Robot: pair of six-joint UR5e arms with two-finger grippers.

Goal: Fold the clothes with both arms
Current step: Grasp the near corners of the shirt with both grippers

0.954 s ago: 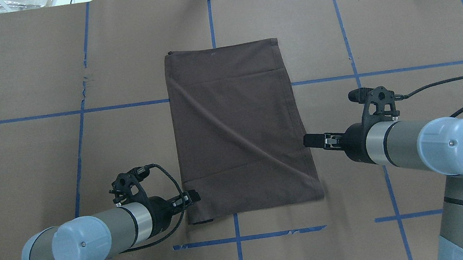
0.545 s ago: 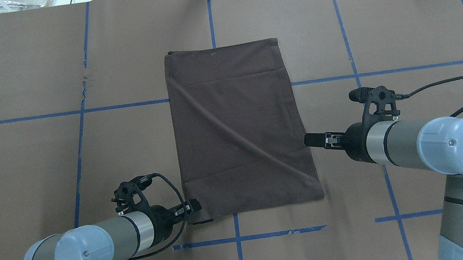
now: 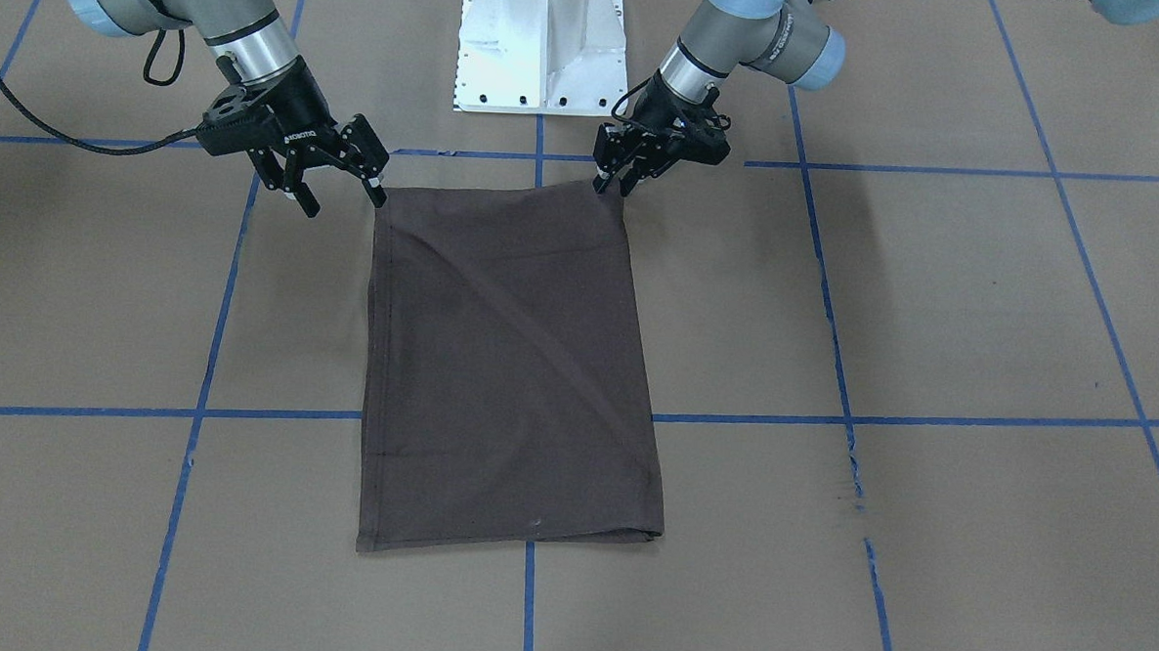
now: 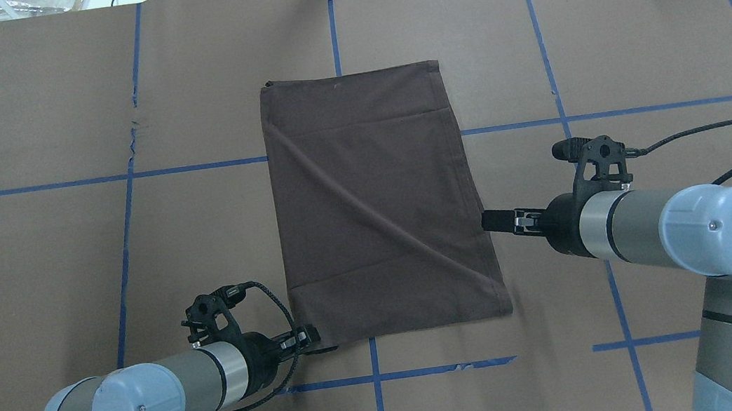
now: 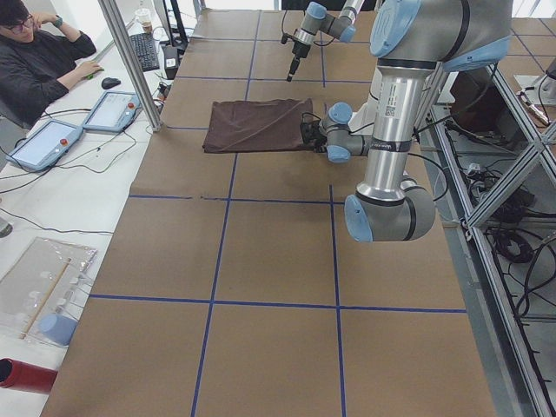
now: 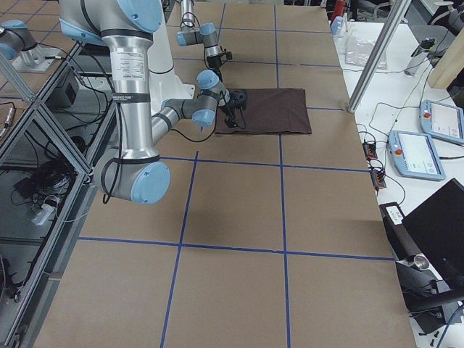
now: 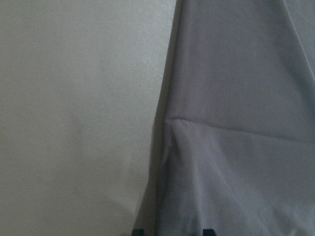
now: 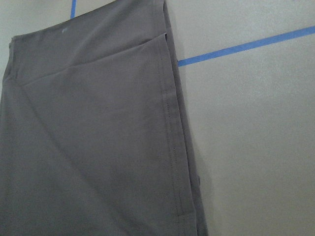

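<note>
Your left gripper [image 4: 311, 338] sits low at the near left corner of the T-shirt [image 4: 373, 204], with its jaws partly open. In the left wrist view, two fingertips [image 7: 139, 232] show at the bottom edge with a gap between them. The shirt's folded side edge runs up out of that gap, and the jaws are not pinched together on the cloth.

Your right gripper [image 3: 345, 204] has its jaws spread wide and holds nothing. From overhead it lies just beside the shirt's right edge, closer to the robot than the middle of that edge. In the side views it hangs above the table [image 4: 64, 273] rather than resting on it.

The dark brown shirt is folded into a long rectangle and lies flat in the middle of the brown paper-covered table. Its long sides run away from the robot, and its near end is a little wider than its far end. One long crease crosses it diagonally from the far left to the near right corner. The blue tape lines [image 4: 17, 190] pass under it. The white pedestal base [image 3: 541, 40] stands just behind the shirt's near edge. A person [image 5: 35, 61] sits at a desk past the table's far side.
</note>
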